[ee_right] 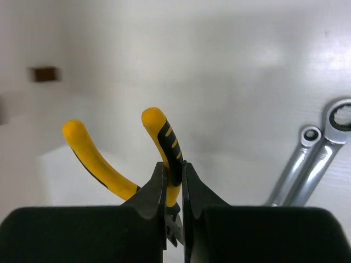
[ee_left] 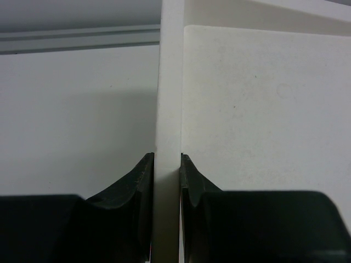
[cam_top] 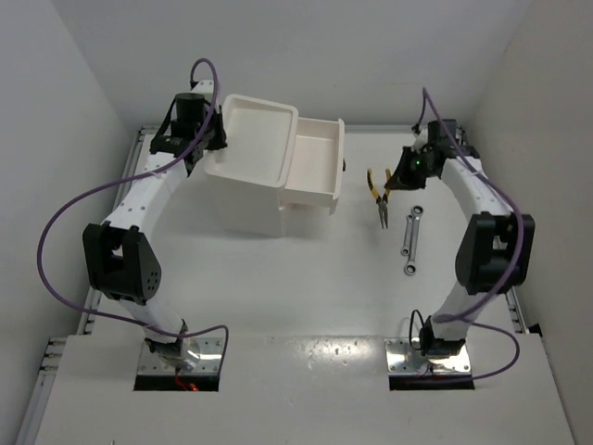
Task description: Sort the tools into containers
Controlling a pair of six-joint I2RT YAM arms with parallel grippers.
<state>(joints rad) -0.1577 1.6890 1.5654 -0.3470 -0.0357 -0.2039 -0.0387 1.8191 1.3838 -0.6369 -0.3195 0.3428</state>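
Seen from above, a white worktop (cam_top: 306, 297) carries two robot arms. On the left, the left hand (cam_top: 200, 141) reaches the far-left corner of a white plastic box-shaped container (cam_top: 243, 206) with a shallow rimmed tray on top. In the left wrist view, this hand (ee_left: 167, 164) is nearly closed, its two black fingers (ee_left: 137, 181) pinching the thin upright white rim of the tray.

A white drawer (cam_top: 313, 190) stands pulled out from the container's right side. It has a small dark knob (cam_top: 345, 166) on its front.

Right of the drawer are yellow-handled pliers (cam_top: 378, 197), handles pointing to the far side. The right hand (cam_top: 398, 179) is at them. In the right wrist view, this hand (ee_right: 174, 170) is clamped shut on one yellow-and-black handle of the pliers (ee_right: 162, 137). They are lifted off the worktop.

Just right of the pliers, two slim silver metal wrenches (cam_top: 410, 243) lie side by side, touching, on the worktop.
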